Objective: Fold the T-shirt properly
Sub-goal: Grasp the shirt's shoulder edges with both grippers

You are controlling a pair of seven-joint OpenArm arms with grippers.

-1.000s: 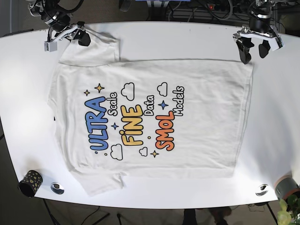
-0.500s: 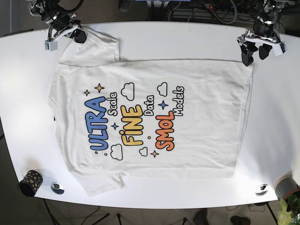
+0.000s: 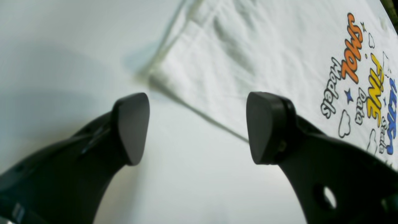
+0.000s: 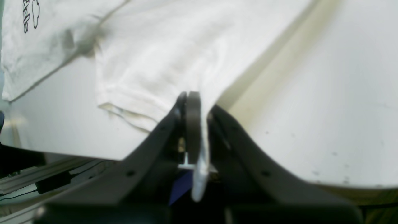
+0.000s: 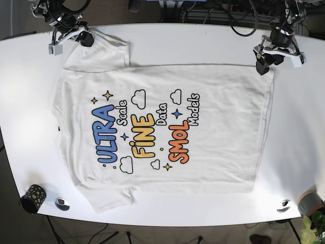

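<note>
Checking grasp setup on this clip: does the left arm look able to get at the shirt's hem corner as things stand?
Probably yes. The left gripper is open just short of the T-shirt corner, with only bare table between.

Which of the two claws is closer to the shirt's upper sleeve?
The right gripper: it is shut on the upper sleeve edge of the T-shirt. The left gripper hangs open at the far hem corner, across the table.

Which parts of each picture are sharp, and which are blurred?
Left wrist view: the open left hand is soft, the T-shirt print sharper. Right wrist view: the right hand is blurred, the shirt and table edge behind it sharper. Base view: evenly lit and sharp, its table bright.
</note>
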